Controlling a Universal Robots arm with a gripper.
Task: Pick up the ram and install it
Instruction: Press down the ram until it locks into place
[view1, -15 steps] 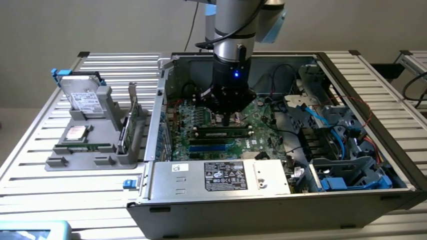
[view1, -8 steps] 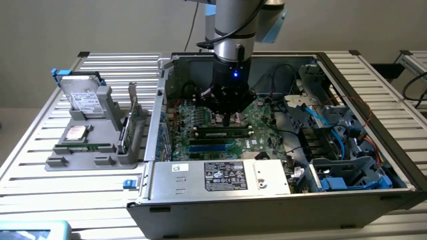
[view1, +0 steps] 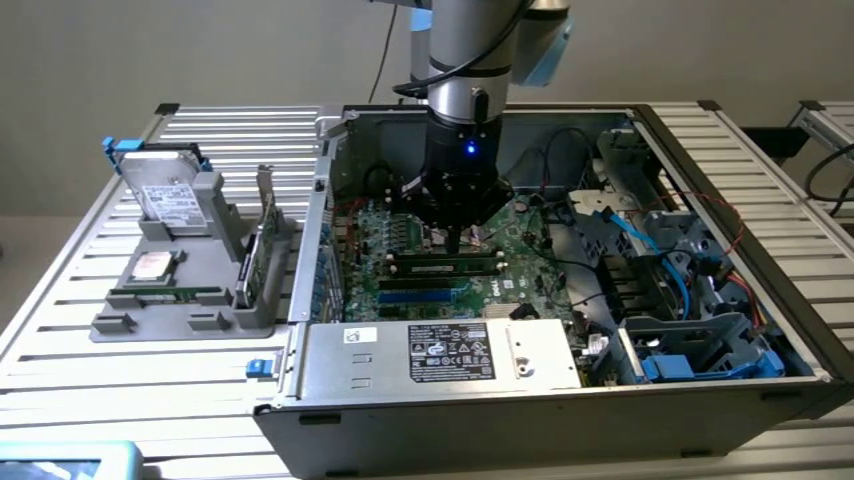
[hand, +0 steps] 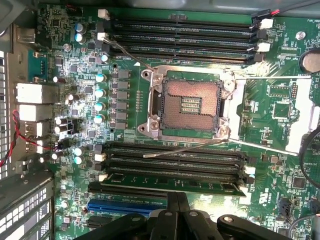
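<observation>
The black end effector (view1: 458, 240) hangs low inside the open dark metal computer case (view1: 747, 395), its fingers drawn tightly together with their tips right at the long thin green memory stick with a row of black chips, the ram (view1: 447, 266), which lies along a slot on the green motherboard (view1: 527, 235). From the wrist camera the ram (hand: 172, 179) sits in the black slot closest to the end effector (hand: 177, 197), next to the bank of long black memory slots (hand: 175, 160) below the square silver-framed processor socket (hand: 189, 102). I cannot tell whether the tips grip the stick or merely press on its top edge. It looks as if the seating is under way, and doing it well means pushing straight down along the slot, keeping the stick upright and level so both ends go in together, with the latches at the slot ends free to close. A tilted push could jam one end or stress the board. Outside the case, on the slatted metal tabletop (view1: 80, 330), a grey holder (view1: 174, 300) carries a silver boxy hard drive (view1: 167, 195), well apart from the work.
</observation>
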